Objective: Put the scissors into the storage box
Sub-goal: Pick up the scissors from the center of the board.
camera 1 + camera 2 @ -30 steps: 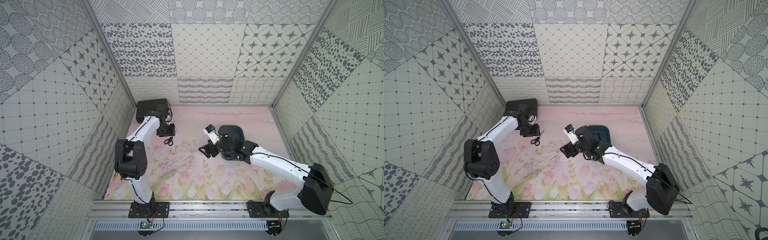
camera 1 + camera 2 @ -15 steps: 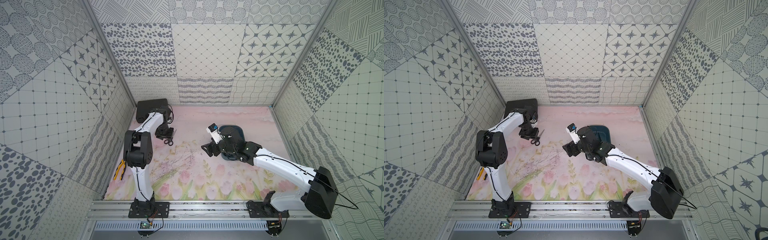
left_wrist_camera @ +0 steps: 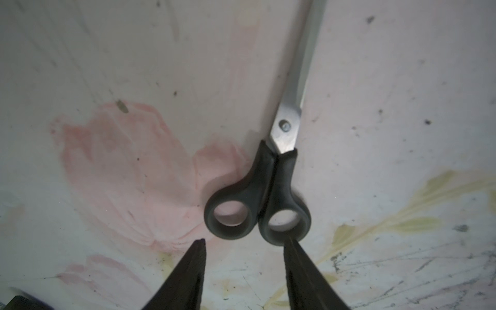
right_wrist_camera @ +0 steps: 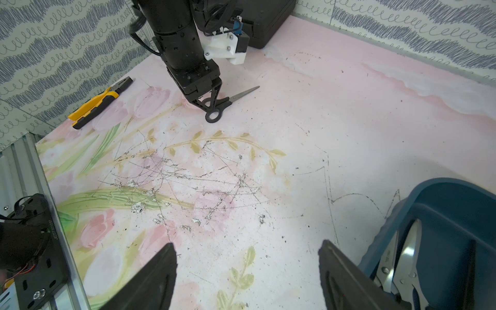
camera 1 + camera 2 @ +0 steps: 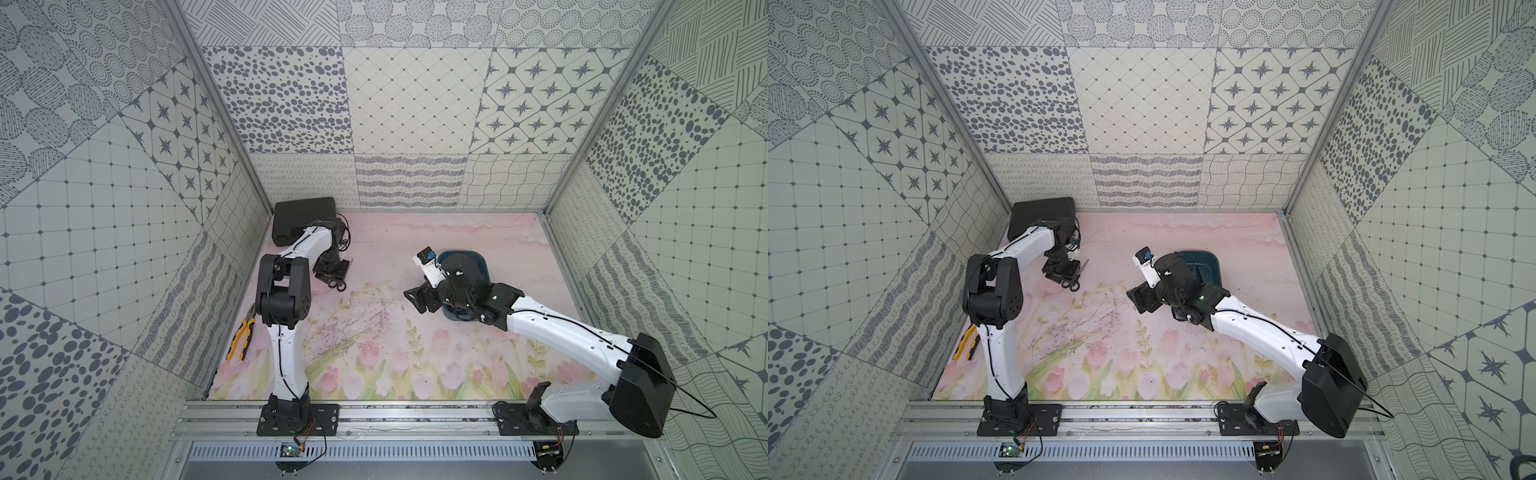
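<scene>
Patterned grey tiles wall in a worktop (image 5: 457, 232) covered with a pink flower mat. The left claw (image 3: 245, 240) is down low near the far left corner, its two tips apart. Both tips are right at the black handle rings of a pair of scissors (image 3: 268, 188). One tip looks like it just touches a ring, but I don't think it is squeezing yet. The scissors lie flat with the blades shut. A little way off, by the left edge, are yellow pliers (image 4: 96, 106), and a black case (image 5: 303, 214) sits right in the far left corner. The right claw (image 4: 247, 243) hangs wide apart with nothing in it, just beside the blue storage box (image 4: 442, 185) on the right half of the worktop. Other scissors (image 4: 408, 255) are already in the box. I think the job is nearly done: this is the only pair I can see left out, and it needs grabbing, carrying and dropping in. In both top views the right arm covers most of the box, so only the right wrist view shows the shiny blades inside, though I cannot count them. Only the left wrist view shows the tips and rings up close.
</scene>
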